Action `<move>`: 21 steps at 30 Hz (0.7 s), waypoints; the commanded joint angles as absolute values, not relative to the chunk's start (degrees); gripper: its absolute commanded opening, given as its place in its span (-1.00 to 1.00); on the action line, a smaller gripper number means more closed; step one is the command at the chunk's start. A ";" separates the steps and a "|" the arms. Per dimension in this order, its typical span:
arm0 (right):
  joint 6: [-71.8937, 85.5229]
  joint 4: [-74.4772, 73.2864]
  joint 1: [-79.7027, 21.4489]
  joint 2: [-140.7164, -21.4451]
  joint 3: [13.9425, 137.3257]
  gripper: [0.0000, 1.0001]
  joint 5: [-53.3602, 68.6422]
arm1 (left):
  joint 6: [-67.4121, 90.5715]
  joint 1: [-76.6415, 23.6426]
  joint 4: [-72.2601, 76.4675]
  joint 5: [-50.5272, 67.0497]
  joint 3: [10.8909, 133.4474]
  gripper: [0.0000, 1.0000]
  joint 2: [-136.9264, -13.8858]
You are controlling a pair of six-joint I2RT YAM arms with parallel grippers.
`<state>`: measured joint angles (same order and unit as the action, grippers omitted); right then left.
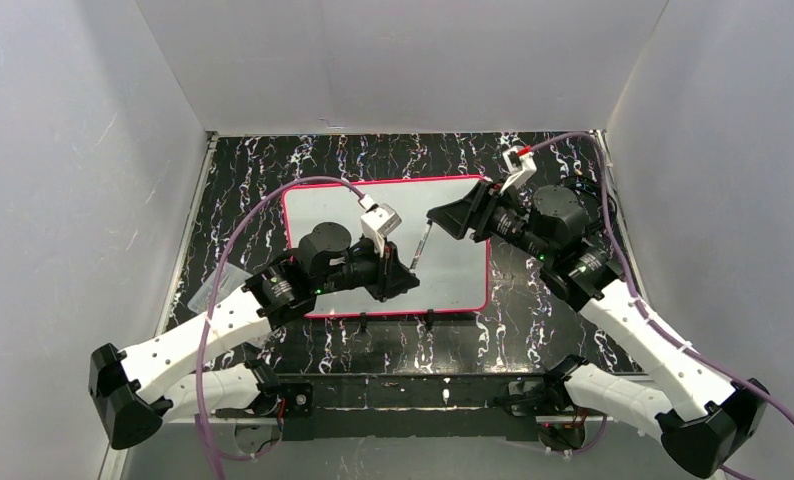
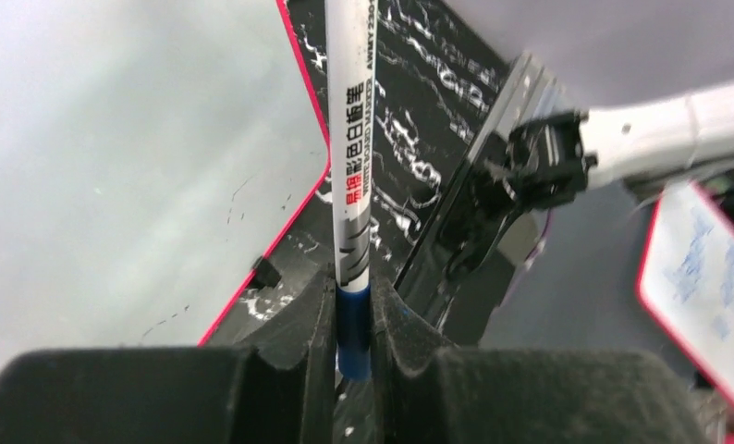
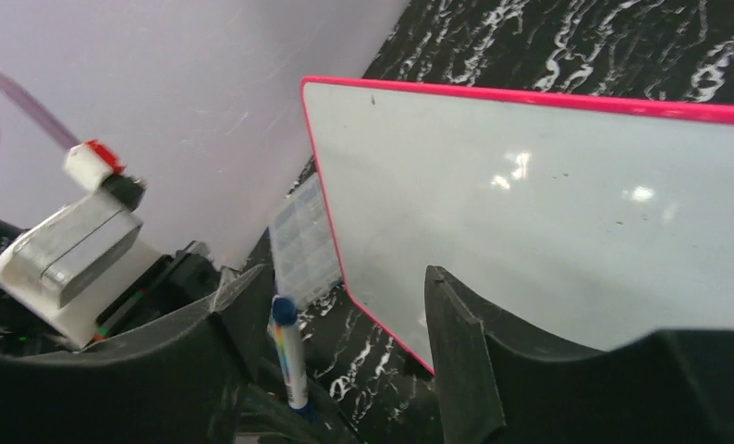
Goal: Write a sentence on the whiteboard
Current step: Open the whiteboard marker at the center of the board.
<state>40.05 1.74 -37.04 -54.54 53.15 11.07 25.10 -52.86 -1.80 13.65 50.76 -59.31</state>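
Observation:
The whiteboard point(image 1: 453, 265) lies flat mid-table, glossy white in a pink-red frame, and also fills much of the left wrist view point(image 2: 114, 157) and the right wrist view point(image 3: 548, 213). No sentence shows on it, only a few small dark specks. My left gripper point(image 1: 403, 275) is over the board and shut on the blue end of a white marker point(image 2: 352, 139), jaws pinching it point(image 2: 352, 324). The marker point(image 1: 421, 245) points up toward my right gripper point(image 1: 438, 218). The right gripper point(image 3: 345, 277) stands open, with the marker point(image 3: 291, 356) just inside its left finger and not pinched.
A small clear plastic box point(image 1: 213, 285) lies left of the board, also seen in the right wrist view point(image 3: 303, 240). Grey walls close in three sides. Past the table's near edge, by the right arm's base point(image 2: 548, 166), stands another pink-framed board with faint blue marks point(image 2: 705, 277).

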 commanded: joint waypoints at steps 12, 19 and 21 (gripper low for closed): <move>23.16 -26.85 -36.72 -65.16 67.13 0.64 42.19 | -6.05 -53.28 -30.31 27.89 57.37 -1.00 -58.63; 26.06 -23.99 -39.98 -66.26 62.13 0.52 46.75 | -6.55 -53.26 -30.13 27.33 57.51 -1.00 -60.02; 26.31 -23.87 -40.96 -66.35 61.40 0.47 46.51 | -6.55 -53.26 -29.87 27.10 57.18 -1.00 -60.00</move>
